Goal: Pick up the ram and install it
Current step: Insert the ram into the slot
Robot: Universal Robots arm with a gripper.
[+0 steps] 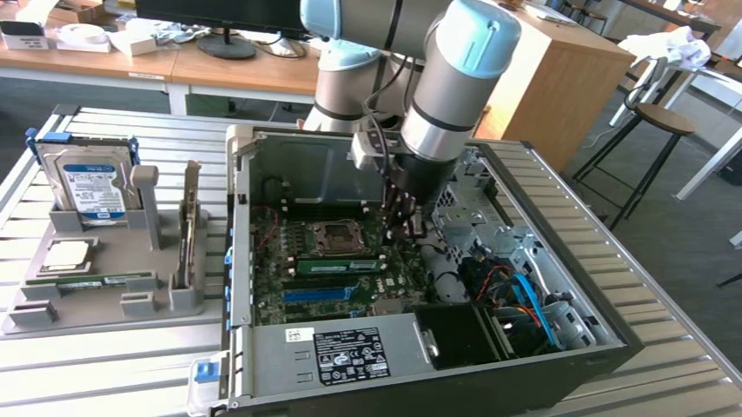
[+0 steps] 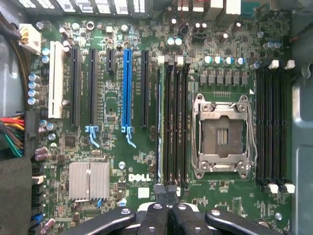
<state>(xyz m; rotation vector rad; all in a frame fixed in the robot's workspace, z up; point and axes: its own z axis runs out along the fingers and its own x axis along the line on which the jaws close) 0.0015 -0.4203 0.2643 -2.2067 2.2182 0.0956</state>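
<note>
The ram is a long green stick lying in a memory slot of the motherboard, just beside the processor socket. In the wrist view the ram shows edge-on in the outermost of the black slots beside the socket. My gripper hangs inside the open computer case, above the board and close to the end of those slots. Its black fingertips are pressed together with nothing between them, so the gripper is shut and apart from the ram.
The case walls and cable bundles close in around the arm. At the exterior view's left, a grey holder carries a blue-labelled hard drive, a silver processor chip, another green strip and an upright card.
</note>
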